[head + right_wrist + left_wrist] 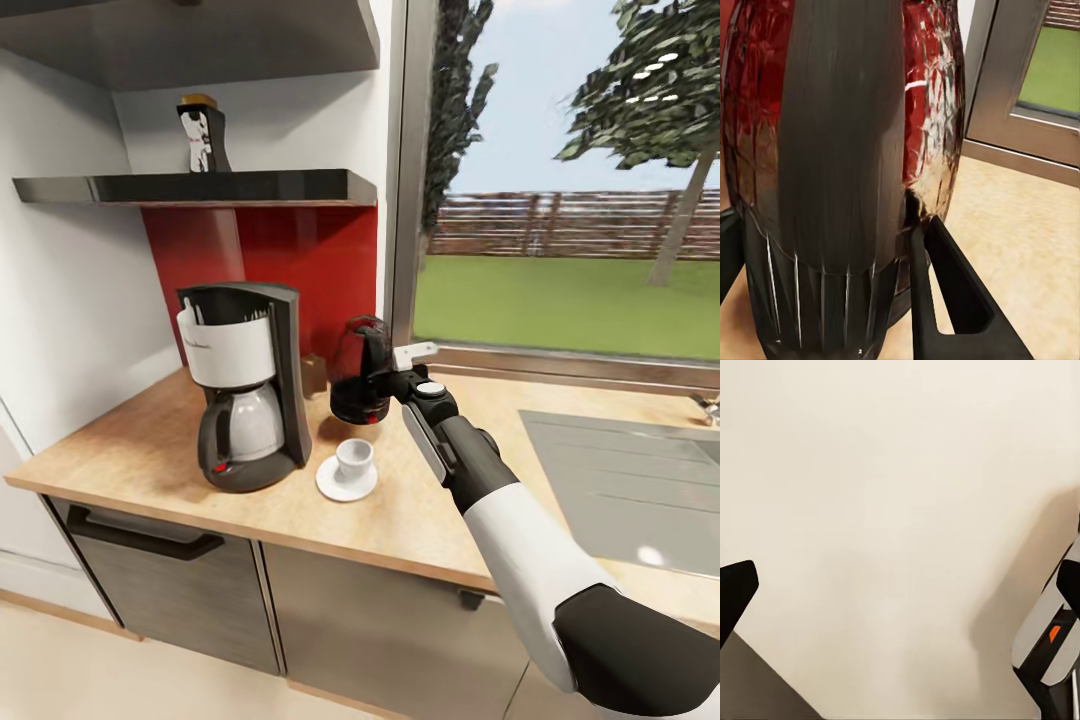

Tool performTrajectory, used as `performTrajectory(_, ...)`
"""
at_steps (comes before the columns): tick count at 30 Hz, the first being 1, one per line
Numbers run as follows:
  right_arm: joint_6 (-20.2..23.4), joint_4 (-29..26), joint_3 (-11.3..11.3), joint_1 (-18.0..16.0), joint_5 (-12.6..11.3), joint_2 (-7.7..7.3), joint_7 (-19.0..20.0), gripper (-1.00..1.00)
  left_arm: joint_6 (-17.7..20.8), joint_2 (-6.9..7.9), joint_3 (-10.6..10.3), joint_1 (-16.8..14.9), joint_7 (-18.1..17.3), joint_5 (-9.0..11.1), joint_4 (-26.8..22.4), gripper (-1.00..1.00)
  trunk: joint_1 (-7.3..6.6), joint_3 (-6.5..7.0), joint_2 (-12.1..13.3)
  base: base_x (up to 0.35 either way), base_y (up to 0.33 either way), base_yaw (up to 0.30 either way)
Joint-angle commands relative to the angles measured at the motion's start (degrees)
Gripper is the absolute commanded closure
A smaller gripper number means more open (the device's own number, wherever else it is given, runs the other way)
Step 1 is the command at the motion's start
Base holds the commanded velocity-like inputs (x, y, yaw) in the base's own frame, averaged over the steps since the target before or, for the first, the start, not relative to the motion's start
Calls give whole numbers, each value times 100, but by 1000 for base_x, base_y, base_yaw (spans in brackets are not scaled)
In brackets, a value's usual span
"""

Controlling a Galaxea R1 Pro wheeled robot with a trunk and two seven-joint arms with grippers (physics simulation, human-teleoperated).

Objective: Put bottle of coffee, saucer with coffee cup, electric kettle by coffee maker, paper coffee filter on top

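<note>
The black-and-white coffee maker (245, 385) stands on the kitchen countertop (130, 450). A thin white sliver shows at its top; I cannot tell whether it is the paper coffee filter. To its right the coffee cup (354, 460) sits on the saucer (335, 487). Just behind them stands the dark glass electric kettle (352, 375) (840, 150), with my right gripper (385, 380) (821, 225) shut on its black handle. The bottle of coffee (203, 135) stands on the black kitchen shelf (280, 187). My left gripper (900, 585) hangs open over pale floor.
A sink (620, 480) is set into the countertop at the right, below a large window (560, 200). The white wall bounds the counter on the left, a red backsplash (300, 270) behind. Grey cabinet fronts (160, 580) run below the counter edge.
</note>
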Motion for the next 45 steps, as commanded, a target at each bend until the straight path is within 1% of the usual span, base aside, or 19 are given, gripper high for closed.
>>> performTrajectory(1, 18, -8, 15, -7, -40, 0, -56, 100, -5, 0, 6, 4, -21, 30, -9, -100, 23, -24, -46, 0, 0, 0)
performTrajectory(8, 15, -8, 15, -7, -37, 0, -56, 100, -5, 0, 6, 3, -21, 30, -8, -100, 177, -149, -326, 0, 0, 0)
performTrajectory(29, 22, -7, 15, -7, -37, 0, -56, 100, -25, -8, 6, 5, -21, 29, -10, -100, 177, -149, -326, 36, 0, 0)
performTrajectory(45, 20, 0, 23, -7, -37, 0, -56, 100, -22, 0, 13, 5, -21, 30, -10, -100, 177, -149, -326, -40, 53, 0)
